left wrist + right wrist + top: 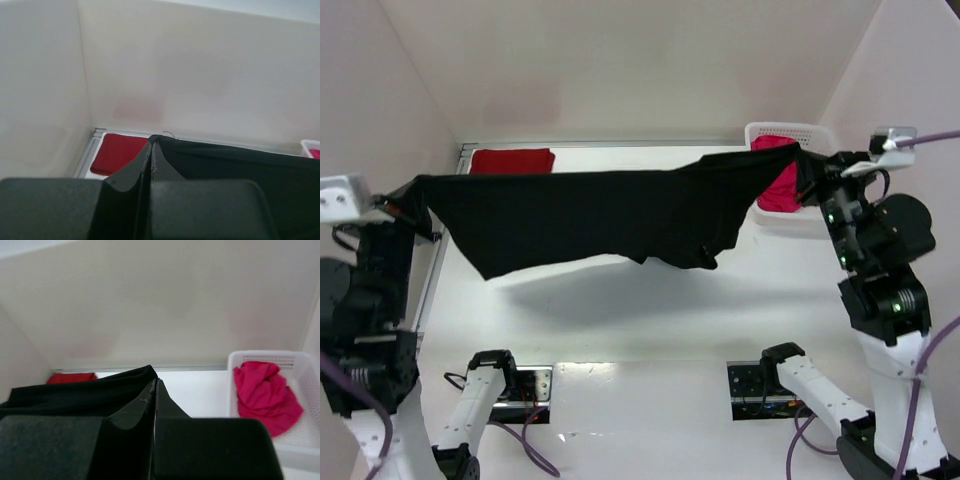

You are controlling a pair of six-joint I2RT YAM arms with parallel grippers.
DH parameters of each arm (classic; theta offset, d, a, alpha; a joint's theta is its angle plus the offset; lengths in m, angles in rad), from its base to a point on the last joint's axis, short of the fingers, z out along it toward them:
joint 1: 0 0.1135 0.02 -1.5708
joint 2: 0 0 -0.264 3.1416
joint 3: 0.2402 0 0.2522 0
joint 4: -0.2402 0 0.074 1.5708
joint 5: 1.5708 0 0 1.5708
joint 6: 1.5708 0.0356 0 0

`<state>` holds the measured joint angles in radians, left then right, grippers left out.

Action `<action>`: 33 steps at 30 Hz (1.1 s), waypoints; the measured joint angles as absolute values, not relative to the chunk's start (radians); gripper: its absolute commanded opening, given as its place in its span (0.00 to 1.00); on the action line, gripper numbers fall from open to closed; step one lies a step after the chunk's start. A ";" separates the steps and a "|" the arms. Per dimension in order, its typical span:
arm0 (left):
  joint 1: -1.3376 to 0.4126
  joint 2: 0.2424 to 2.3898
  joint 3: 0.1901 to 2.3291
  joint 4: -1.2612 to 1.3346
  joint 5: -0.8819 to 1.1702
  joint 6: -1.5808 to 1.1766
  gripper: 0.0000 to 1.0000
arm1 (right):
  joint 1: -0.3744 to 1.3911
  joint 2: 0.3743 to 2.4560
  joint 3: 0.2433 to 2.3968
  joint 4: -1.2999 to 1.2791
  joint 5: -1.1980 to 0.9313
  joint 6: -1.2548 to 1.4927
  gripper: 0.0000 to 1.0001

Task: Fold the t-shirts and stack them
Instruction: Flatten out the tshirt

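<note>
The black t-shirt (590, 220) is hanging in the air across the middle of the top picture, stretched wide like washing on a line. Its lower edge is sagging down and is not touching the table (650, 330). Its shadow is lying on the table below it.

The left claw (151, 156) is pinching the shirt's left end at the left side of the top picture. In the left wrist picture its two fingers are pressing together with black cloth squeezed between them. The right claw (155, 388) is pinching the shirt's other end at the upper right. Its fingers are squeezing tight on black cloth too.

The dark red t-shirt (513, 161) is lying folded flat at the back of the table, in the upper left of the top picture. The pink-red t-shirt (780, 192) is sitting crumpled in the white basket (782, 130) at the upper right. The black shirt is hiding part of it.
</note>
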<state>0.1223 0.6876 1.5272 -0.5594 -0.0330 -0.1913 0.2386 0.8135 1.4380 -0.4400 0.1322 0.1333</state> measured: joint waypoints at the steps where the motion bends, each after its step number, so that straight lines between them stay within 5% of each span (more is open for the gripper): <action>1: 0.120 0.669 1.535 -0.578 -0.034 -0.198 0.00 | 0.238 0.796 1.440 -0.461 0.122 0.149 0.00; 12: 0.109 0.618 1.640 -0.641 -0.041 -0.271 0.00 | 0.237 0.755 1.750 -0.526 0.056 0.190 0.00; 33: 0.108 0.850 0.999 -0.377 -0.097 -0.329 0.00 | 0.237 0.981 1.147 -0.343 0.093 0.204 0.00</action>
